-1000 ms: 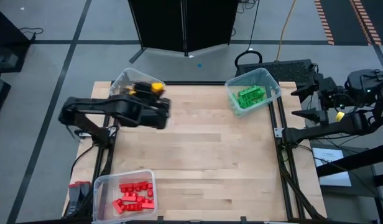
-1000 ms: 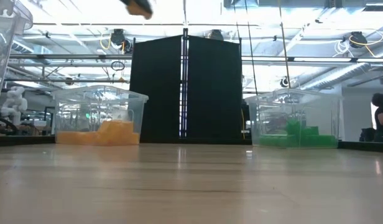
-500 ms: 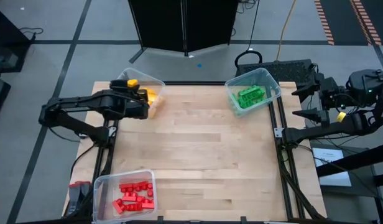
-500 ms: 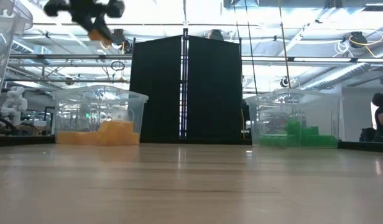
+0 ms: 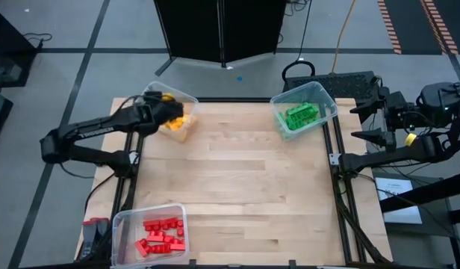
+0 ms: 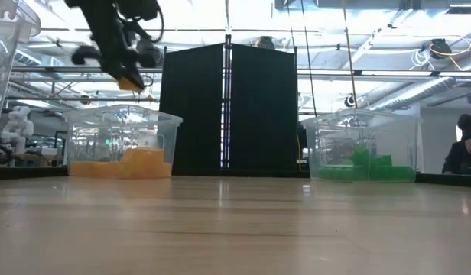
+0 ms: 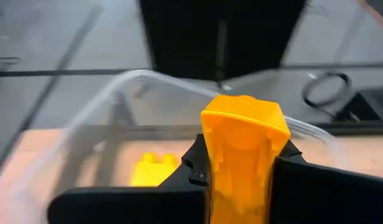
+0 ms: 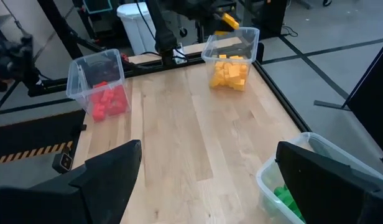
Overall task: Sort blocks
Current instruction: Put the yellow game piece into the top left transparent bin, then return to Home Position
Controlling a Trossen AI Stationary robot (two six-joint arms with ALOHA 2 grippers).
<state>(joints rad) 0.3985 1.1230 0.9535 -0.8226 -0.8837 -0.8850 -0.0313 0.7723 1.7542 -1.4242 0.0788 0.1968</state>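
Holding a yellow block (image 7: 244,155) clamped between its jaws, the left gripper (image 5: 164,113) hangs above the yellow bin (image 5: 187,100) at the counter's (image 5: 237,179) far-left corner; the block's long axis runs along the fingers, and the bin's yellow blocks (image 8: 229,71) lie directly beneath. Red bin (image 5: 125,220) near left, green bin (image 5: 327,97) far right. Right gripper (image 5: 364,123), jaws apart, waits off the counter's right edge

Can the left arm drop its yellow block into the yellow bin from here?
Probably yes. The left gripper, shut on the yellow block, hangs over the open-topped yellow bin; nothing shows between them.
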